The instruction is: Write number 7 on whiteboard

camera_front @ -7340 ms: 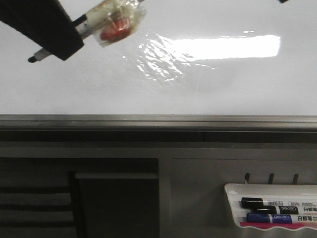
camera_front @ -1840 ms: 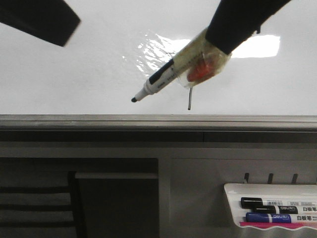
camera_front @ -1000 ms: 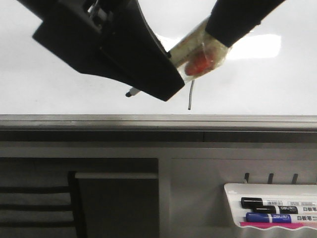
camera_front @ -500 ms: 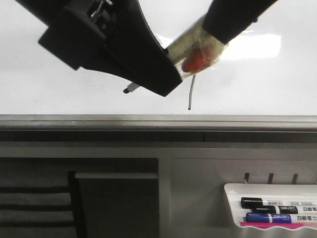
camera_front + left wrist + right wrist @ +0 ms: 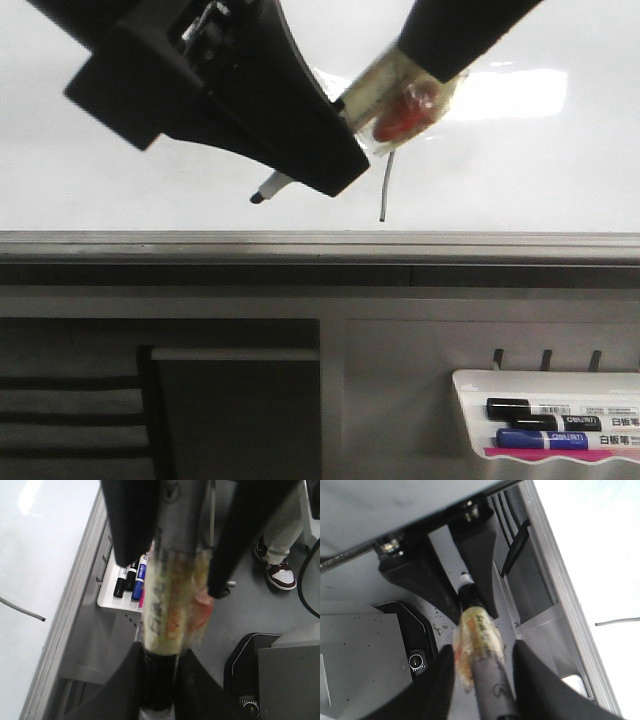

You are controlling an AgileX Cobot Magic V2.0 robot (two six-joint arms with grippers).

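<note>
**Marker held by both hands, drop risk at release**

Marker [image 5: 300, 170] is clamped at both ends: right hand [image 5: 482, 655] closed on the taped barrel, left hand [image 5: 335, 150] closed nearer the tip. The number 7 [image 5: 384, 190] is only partly visible on the whiteboard [image 5: 120, 190], its stem at 6 o'clock from the taped section; the top bar is hidden. Risks, as I judge: arms pulling against each other could twist the marker loose, or the tip could smear a stray line.

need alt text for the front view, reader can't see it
Two black end effectors, left and right, meet on one tape-wrapped marker in front of a glossy whiteboard. A thin dark stroke is drawn below the marker. Spare markers lie in a tray at lower right.
</note>
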